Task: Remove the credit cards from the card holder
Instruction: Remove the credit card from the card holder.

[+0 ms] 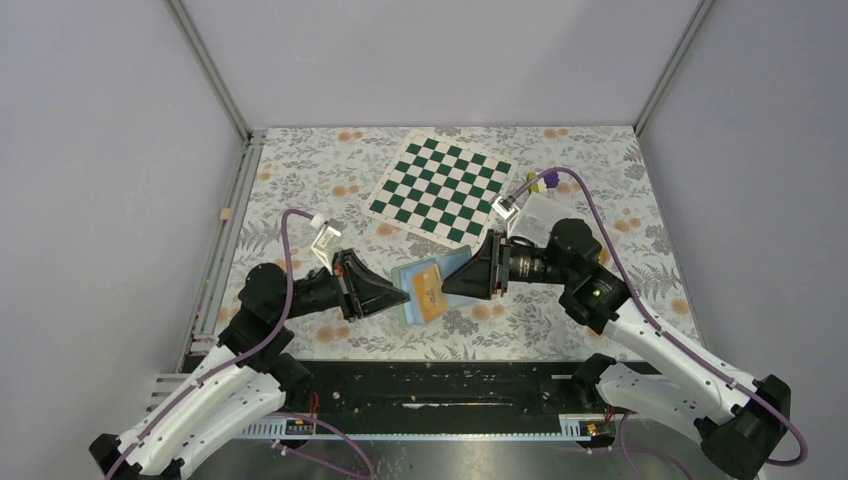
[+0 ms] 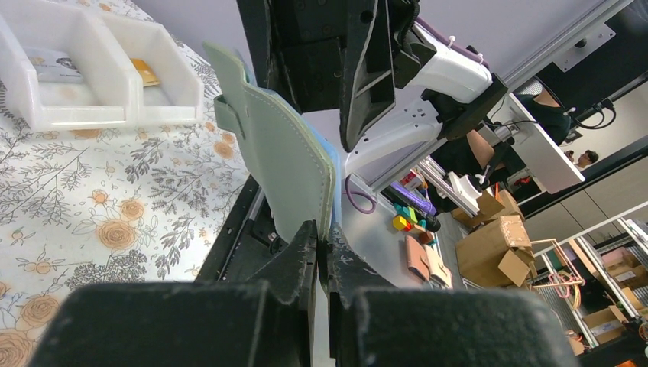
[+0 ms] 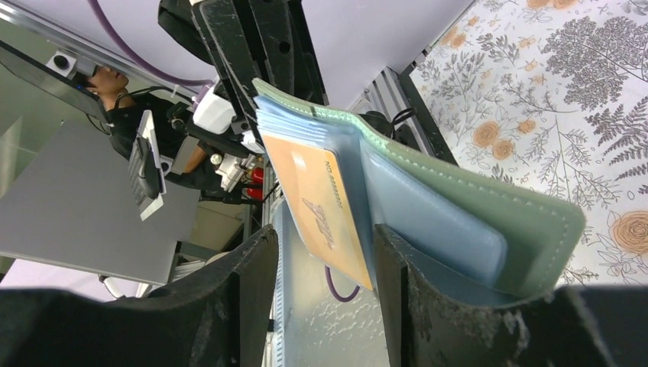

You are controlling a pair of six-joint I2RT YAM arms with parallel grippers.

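The card holder (image 1: 447,268) is held open above the table between my two grippers, light blue inside. My left gripper (image 1: 401,293) is shut on its edge; the left wrist view shows the teal-green outside (image 2: 283,160) rising from the closed left gripper (image 2: 322,237). An orange-yellow credit card (image 3: 321,206) sticks partway out of a pocket of the card holder (image 3: 474,206). My right gripper (image 3: 325,245) is open, its fingers on either side of that card's lower corner, not closed on it. The card also shows in the top view (image 1: 430,290), with my right gripper (image 1: 447,283) at it.
A white tray (image 2: 99,107) on the floral cloth holds a pale printed card (image 2: 52,65) and an orange-yellow one (image 2: 144,71). The green-and-white chequered mat (image 1: 440,187) lies at the back. A purple-and-yellow-green block (image 1: 547,181) sits by the right arm.
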